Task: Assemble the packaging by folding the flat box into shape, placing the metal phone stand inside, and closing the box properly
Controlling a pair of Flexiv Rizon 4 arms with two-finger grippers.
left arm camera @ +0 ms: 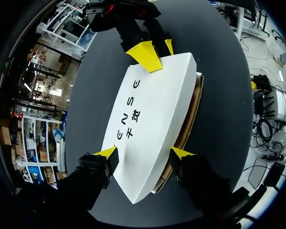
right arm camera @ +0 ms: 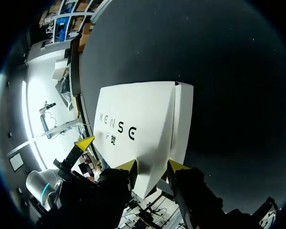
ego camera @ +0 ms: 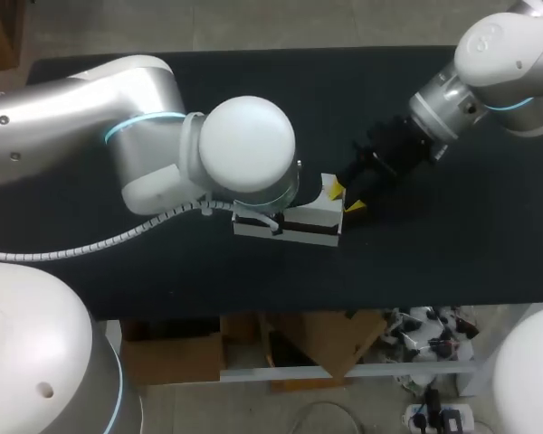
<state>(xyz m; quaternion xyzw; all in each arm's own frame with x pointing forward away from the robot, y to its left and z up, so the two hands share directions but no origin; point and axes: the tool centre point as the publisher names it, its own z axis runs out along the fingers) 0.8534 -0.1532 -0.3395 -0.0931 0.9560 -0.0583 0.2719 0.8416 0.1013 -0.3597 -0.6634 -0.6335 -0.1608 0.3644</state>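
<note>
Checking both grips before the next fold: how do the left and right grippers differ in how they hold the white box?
The left gripper spans the full width of the box, fingers wide apart. The right gripper pinches the opposite end, fingers seemingly closer together. In the head view, the left gripper is hidden under its own wrist, while the right gripper shows plainly. Both appear shut on the box.

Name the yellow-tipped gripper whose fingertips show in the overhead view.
The right gripper, at the white cardboard box's right end; the left gripper is hidden beneath its wrist.
</note>
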